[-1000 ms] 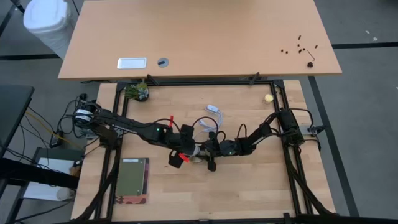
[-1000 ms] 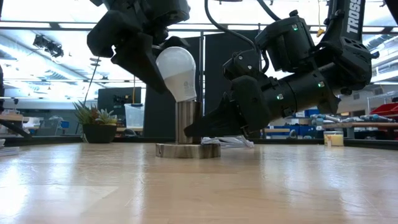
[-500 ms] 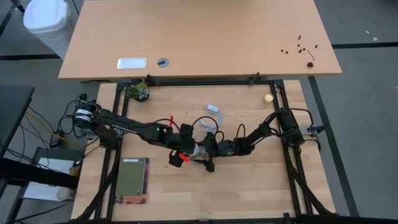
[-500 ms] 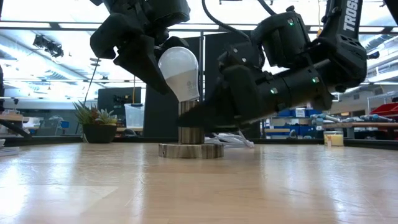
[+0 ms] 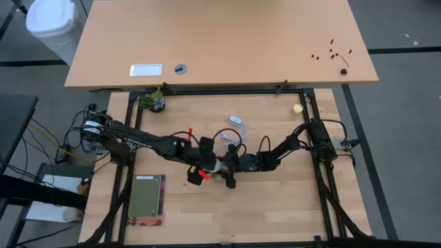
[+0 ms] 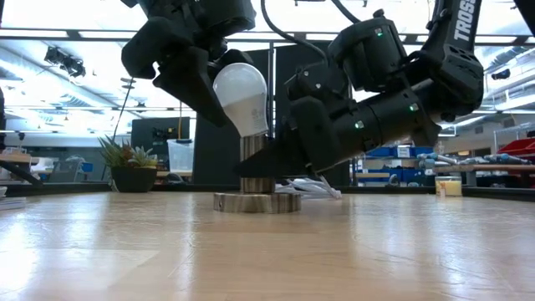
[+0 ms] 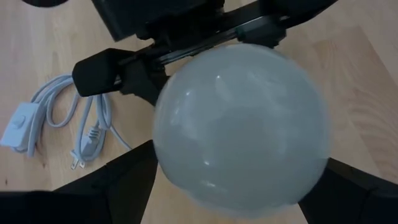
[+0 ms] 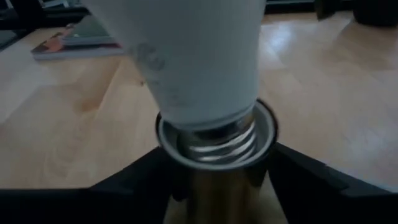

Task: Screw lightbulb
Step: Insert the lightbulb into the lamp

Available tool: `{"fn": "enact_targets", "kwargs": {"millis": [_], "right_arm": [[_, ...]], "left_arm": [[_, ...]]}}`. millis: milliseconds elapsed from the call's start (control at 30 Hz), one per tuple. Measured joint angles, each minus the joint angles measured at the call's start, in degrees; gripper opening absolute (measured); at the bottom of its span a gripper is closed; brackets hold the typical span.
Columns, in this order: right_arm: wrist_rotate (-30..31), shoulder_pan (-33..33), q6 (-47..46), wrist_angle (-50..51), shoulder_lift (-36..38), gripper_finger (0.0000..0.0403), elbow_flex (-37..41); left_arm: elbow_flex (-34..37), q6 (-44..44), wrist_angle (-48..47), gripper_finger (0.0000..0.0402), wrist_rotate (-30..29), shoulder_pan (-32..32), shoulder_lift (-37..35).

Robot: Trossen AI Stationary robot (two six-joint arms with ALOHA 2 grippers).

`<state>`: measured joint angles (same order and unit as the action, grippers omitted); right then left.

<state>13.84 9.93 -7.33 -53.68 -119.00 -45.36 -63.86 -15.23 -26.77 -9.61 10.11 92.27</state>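
Note:
The white frosted lightbulb (image 6: 241,96) stands tilted over a metal socket (image 6: 257,202) near the table's middle. Its grey threaded base (image 8: 217,146) sits in the socket's mouth. My left gripper (image 5: 210,167) comes down from the upper left and is shut on the bulb's globe (image 7: 242,130). My right gripper (image 6: 255,167) reaches in low from the table's right and is closing on the socket's upright tube, just under the rim (image 8: 268,124). The socket's round foot rests flat on the wood. My left gripper pinches the globe's widest part between its two fingers (image 7: 118,180), one on each side. The fingers slant down from above and from the table's left. The bulb is tilted, with its threaded end resting in the socket's mouth. My right gripper has the socket's metal tube (image 8: 217,193) between its two fingers (image 8: 143,180), which stand open on either side of it below the rim. They come nearly level from the table's right. The socket stands upright on its foot.
A white cord with a switch and plug (image 7: 62,130) lies just beyond the socket. A potted plant (image 5: 151,102) stands at the far left, a book (image 5: 148,200) lies near left, and a small yellowish candle in a jar sits far right. Black frame rails edge the table.
My right gripper has edged toward the table's left and slightly up, its fingers still across the socket's tube. The bulb and socket have barely shifted.

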Motion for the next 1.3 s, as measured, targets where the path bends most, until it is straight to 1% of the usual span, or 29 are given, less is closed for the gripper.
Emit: {"fn": "enact_targets", "kwargs": {"millis": [133, 233, 367, 533, 700, 800, 967, 1100, 1300], "right_arm": [[-0.2, 0.0, 0.0, 1.3, 0.0, 0.0195, 0.0], [-1.0, 0.0, 0.0, 1.3, 0.0, 0.0177, 0.0], [-1.3, 0.0, 0.0, 1.3, 0.0, 0.0179, 0.0], [-1.4, 0.0, -0.2, 1.4, 0.0, 0.0204, 0.0], [-1.5, 0.0, -0.2, 1.5, 0.0, 0.0200, 0.0], [-1.5, 0.0, -0.2, 1.5, 0.0, 0.0195, 0.0], [-1.5, 0.0, -0.6, 1.6, 0.1, 0.0195, 0.0], [-1.5, 0.0, -1.5, 1.8, 0.1, 0.0196, 0.0], [-1.5, 0.0, -2.0, 1.7, 0.1, 0.0196, 0.0]], "left_arm": [[-1.9, 0.9, -3.7, 0.0339, 1.5, -0.1, 0.0], [-3.9, 1.3, -4.9, 0.0339, 1.6, -0.3, -0.1], [-6.5, 1.9, -7.4, 0.0339, 1.7, -0.3, -0.1], [-7.7, 3.9, -9.2, 0.0339, 3.1, -0.7, -0.1], [-7.8, 4.3, -9.3, 0.0339, 4.6, -0.7, 0.9], [-8.0, 2.4, -9.4, 0.0339, 4.5, -0.7, 2.2], [-8.0, -3.2, -9.0, 0.0339, 3.0, -0.7, 3.4], [-8.1, -8.1, -7.4, 0.0339, 0.3, -0.6, 3.4], [-8.6, -12.8, -7.4, 0.0337, 0.7, -0.7, 3.8]]}}
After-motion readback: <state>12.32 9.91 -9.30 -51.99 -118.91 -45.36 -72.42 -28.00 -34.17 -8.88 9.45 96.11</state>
